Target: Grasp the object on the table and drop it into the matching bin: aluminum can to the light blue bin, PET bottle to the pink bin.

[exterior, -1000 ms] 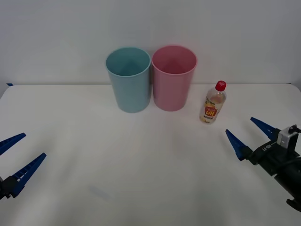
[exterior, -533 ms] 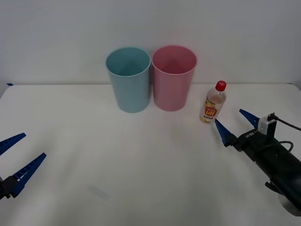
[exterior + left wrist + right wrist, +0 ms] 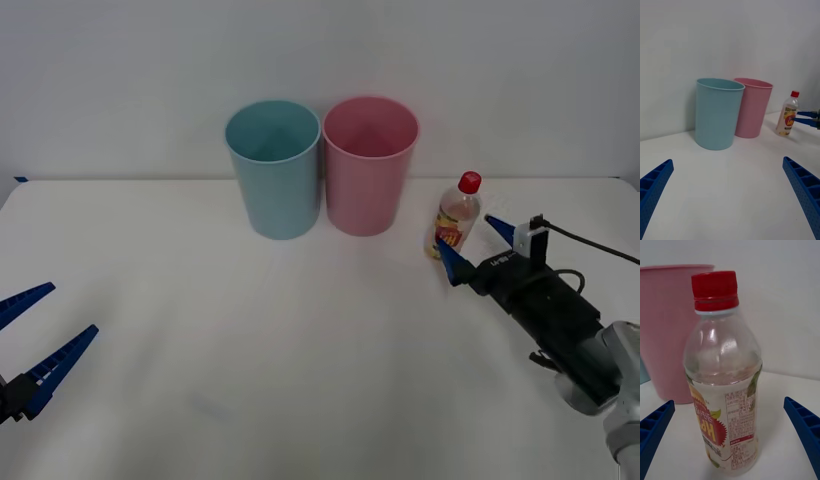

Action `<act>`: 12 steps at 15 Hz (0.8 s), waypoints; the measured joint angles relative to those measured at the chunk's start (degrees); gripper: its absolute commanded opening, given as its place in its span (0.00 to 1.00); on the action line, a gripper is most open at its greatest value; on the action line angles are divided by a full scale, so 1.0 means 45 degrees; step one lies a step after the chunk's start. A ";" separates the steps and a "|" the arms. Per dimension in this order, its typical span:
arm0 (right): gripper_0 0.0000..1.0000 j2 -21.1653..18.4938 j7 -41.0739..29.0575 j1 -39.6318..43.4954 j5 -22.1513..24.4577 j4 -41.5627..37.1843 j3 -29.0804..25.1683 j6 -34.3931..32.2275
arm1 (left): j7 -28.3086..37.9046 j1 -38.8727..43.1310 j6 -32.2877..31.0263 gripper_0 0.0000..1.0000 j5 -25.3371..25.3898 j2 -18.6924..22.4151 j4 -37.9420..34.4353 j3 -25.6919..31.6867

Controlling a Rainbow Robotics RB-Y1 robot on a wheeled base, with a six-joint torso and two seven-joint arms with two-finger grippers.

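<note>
The PET bottle (image 3: 457,212), clear with a red cap and a yellow-orange-red label, stands upright on the white table (image 3: 300,340), just right of the pink bin (image 3: 368,168). My right gripper (image 3: 465,234) is open, one blue finger on each side of the bottle's lower half. The right wrist view has the bottle (image 3: 722,382) close up between the spread fingers, which stay apart from it, with the pink bin (image 3: 666,333) behind. The light blue bin (image 3: 275,172) stands left of the pink one, touching it. My left gripper (image 3: 72,308) waits open at the table's near left.
Both bins stand side by side near the table's back edge against a plain white wall. The left wrist view takes in the light blue bin (image 3: 717,112), the pink bin (image 3: 752,108), the bottle (image 3: 787,119) and the right gripper (image 3: 805,116). Bare tabletop lies in front of the bins.
My right arm has moved forward and left, from the table's near right up to the bottle, so its open fingers now flank it. The left arm has stayed still.
</note>
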 measured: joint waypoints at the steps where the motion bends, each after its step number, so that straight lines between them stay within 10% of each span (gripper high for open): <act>1: 1.00 0.0028 0.0069 -0.0274 0.0000 0.0338 0.0038 0.0130 | 0.0000 0.0000 0.0000 1.00 0.0000 0.0000 0.0000 0.0000; 12: 0.89 0.0360 0.1078 -0.2258 0.0000 0.2585 0.0154 0.0875 | -0.0001 0.0000 0.0000 1.00 0.0000 0.0000 0.0000 0.0000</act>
